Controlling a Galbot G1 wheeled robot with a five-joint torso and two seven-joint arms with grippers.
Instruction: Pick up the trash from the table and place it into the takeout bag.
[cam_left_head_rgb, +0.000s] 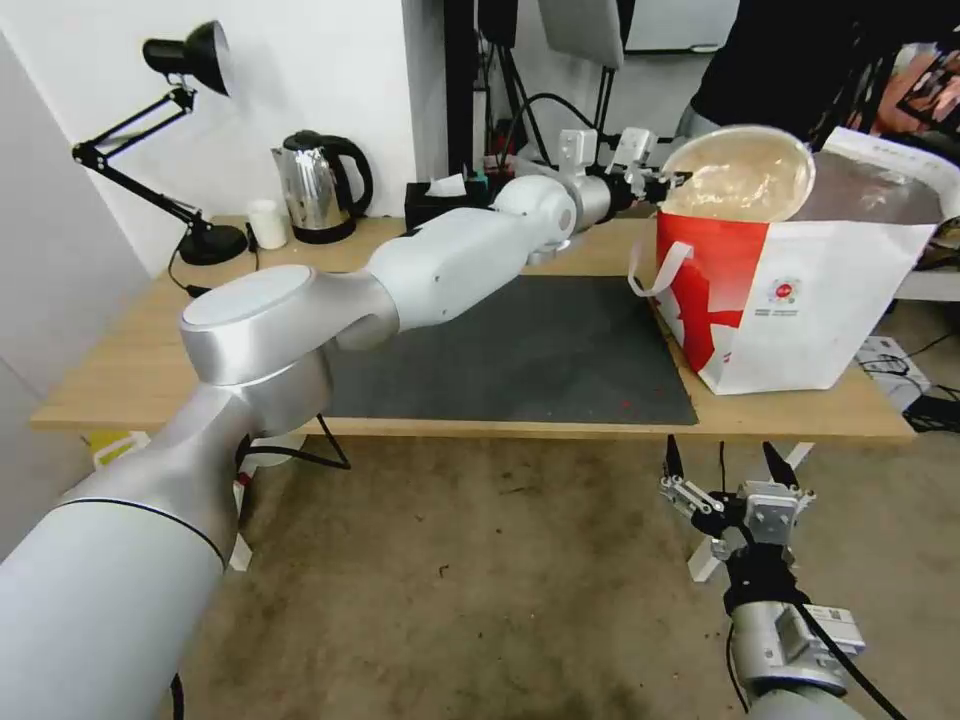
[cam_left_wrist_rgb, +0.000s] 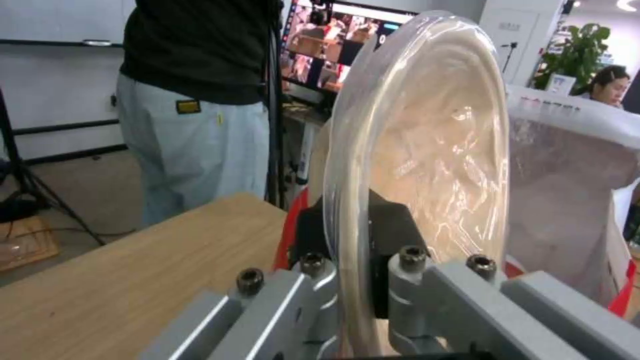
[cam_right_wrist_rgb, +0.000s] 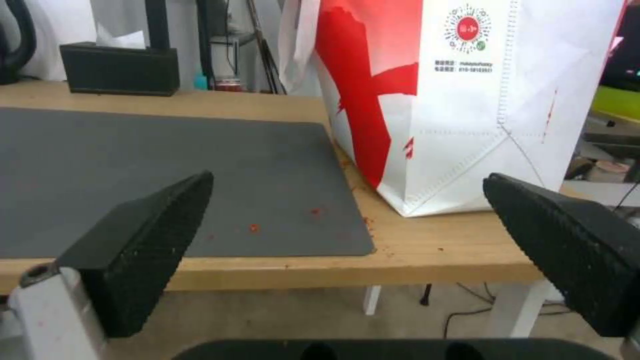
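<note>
The left gripper (cam_left_head_rgb: 668, 182) reaches far across the table (cam_left_head_rgb: 150, 350) at the end of its outstretched arm, and its fingers (cam_left_wrist_rgb: 313, 285) are clamped on the rim of the shallow beige bowl (cam_left_head_rgb: 740, 175). In the left wrist view the thin clear-edged rim of the bowl (cam_left_wrist_rgb: 427, 150) runs straight between the two metal finger links, with a black pad pressed against each face, so the grip is tight on the edge. The bowl stands tipped nearly on its side, its hollow turned toward the head camera, and it sits at the mouth of the takeout bag (cam_left_head_rgb: 800, 300), over the bag's left rim, with its lower part already below the edge of the opening. The bag stands upright at the right end of the table, just beside the dark grey mat (cam_left_head_rgb: 520, 350), with one white loop handle (cam_left_head_rgb: 655, 270) hanging on its red side and the silver lining (cam_left_head_rgb: 870, 190) showing inside. The right gripper (cam_left_head_rgb: 722, 470) hangs low in front of the table's near edge, well apart from the bag, its two black ribbed fingers (cam_right_wrist_rgb: 147, 240) spread wide with nothing between them. In the right wrist view the bag's lower corner (cam_right_wrist_rgb: 467, 125) and the mat (cam_right_wrist_rgb: 133, 170), dotted with a few red crumbs, lie beyond those fingers.
</note>
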